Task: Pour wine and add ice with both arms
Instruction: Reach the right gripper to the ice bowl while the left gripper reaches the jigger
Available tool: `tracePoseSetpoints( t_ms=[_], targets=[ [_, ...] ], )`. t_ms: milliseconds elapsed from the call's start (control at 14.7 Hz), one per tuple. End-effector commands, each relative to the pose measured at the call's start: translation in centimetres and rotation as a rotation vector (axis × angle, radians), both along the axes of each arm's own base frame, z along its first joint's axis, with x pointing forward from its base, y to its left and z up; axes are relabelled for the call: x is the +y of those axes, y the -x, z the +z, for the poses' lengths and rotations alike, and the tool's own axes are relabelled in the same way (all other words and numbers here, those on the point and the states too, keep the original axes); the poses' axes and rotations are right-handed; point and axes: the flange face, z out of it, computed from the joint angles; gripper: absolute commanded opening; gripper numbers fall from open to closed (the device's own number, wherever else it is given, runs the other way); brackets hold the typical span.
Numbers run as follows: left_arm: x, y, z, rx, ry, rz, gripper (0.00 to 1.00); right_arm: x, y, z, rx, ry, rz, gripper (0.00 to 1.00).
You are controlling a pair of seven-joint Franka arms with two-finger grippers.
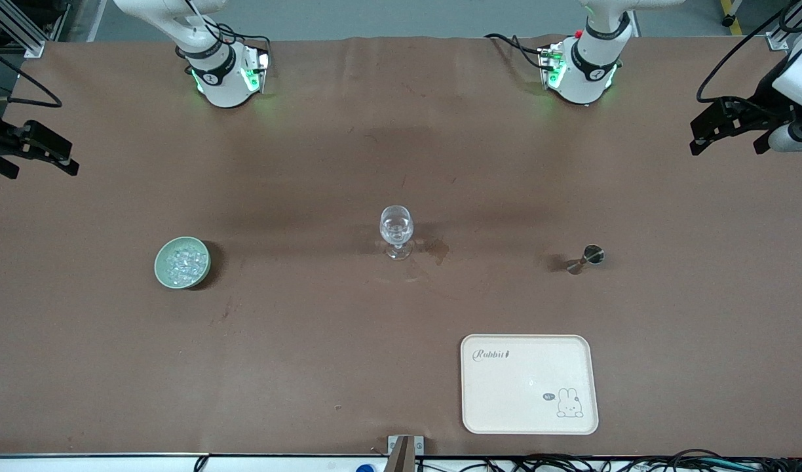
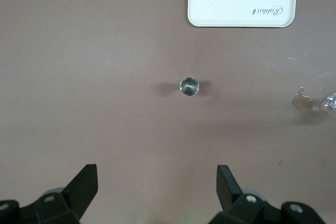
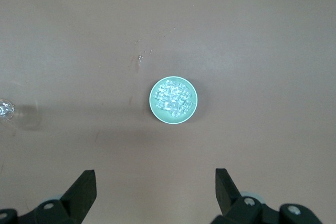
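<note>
A clear stemmed glass (image 1: 396,231) stands upright at the table's middle; something clear glints in its bowl, and I cannot tell what. The ice (image 1: 183,262) is a heap of small clear cubes in a pale green bowl (image 1: 160,263) toward the right arm's end. A small metal measuring cup (image 1: 588,257) stands toward the left arm's end. My left gripper (image 1: 728,143) hangs open and empty high over its table end, and its wrist view shows the cup (image 2: 189,86) below. My right gripper (image 1: 42,169) hangs open and empty high over its end, above the bowl (image 3: 153,100) of ice (image 3: 173,97).
A cream tray (image 1: 529,406) with a rabbit drawing lies nearer the front camera than the measuring cup, and it also shows in the left wrist view (image 2: 241,17). A small wet stain (image 1: 437,250) marks the brown cloth beside the glass.
</note>
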Motion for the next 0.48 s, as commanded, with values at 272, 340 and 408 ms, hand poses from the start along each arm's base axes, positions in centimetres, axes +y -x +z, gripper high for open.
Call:
tracePoseSetpoints(
  t_ms=[272,340,408],
  targets=[
    [0.7,-0.2,1.2,-0.009,-0.023,0.010,1.00,-0.1,-0.2,0.0,0.005,-0.005,0.002,1.00],
    [1.1,-0.8,0.4,0.002,-0.050,0.012,1.00,-0.2,-0.3,-0.1,0.007,-0.005,0.000,1.00],
    [1.5,-1.2,0.0,0.005,-0.088,0.020,1.00,-0.1,-0.3,-0.1,0.007,-0.005,0.002,1.00]
  ],
)
